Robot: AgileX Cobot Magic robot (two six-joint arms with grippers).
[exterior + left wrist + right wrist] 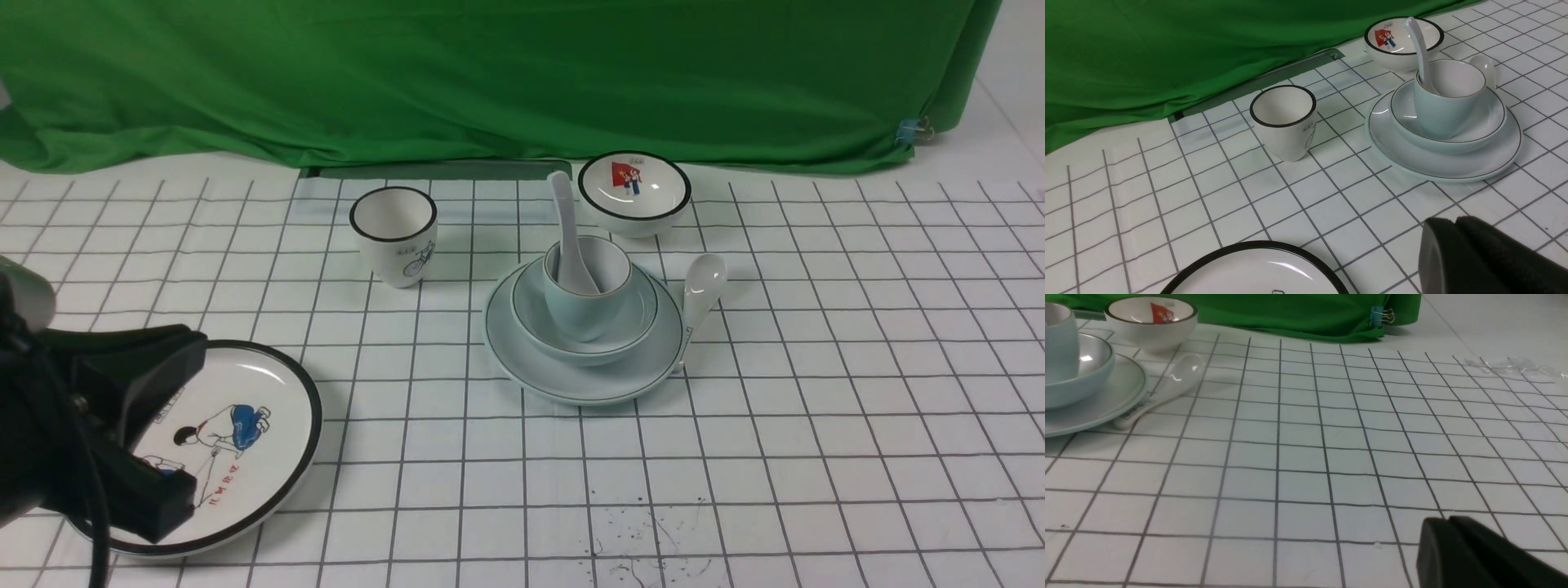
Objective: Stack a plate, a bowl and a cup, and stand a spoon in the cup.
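spoon: plain white ceramic soup spoon (571,245) stands in the pale blue cup (588,298), bowl end down, handle leaning up and away toward the green backdrop (490,73), slightly to the robot's left
cup: sits upright in the grey-blue bowl (584,322)
bowl: centred on the pale blue-green plate (584,376)
stack: mid-table, a little right of centre; by the look of it all four pieces are in place, task looks done
key relation: stack lies forward and to the right of the left gripper (155,425), forward and to the left of the right gripper (1453,539); both well apart from it. I can't tell which is nearer
left arm: raised at the near-left corner, over the cartoon plate (245,441), camera aimed at the stack
left gripper: jaws together, nothing between them
right arm: not in the front view; its wrist view shows it low over bare grid cloth (1306,457), stack at the edge of that view
right gripper: only a dark corner of the jaws shows, looks pressed together and empty, can't tell for sure
distractors: printed-handle spoon (698,298) lies flat just beside the plate's right edge, handle end at or under the rim; bicycle cup (396,237) to the left; red-picture bowl (634,192) behind
next: judgement only, no pick left; any retreat should keep clear of the leaning handle
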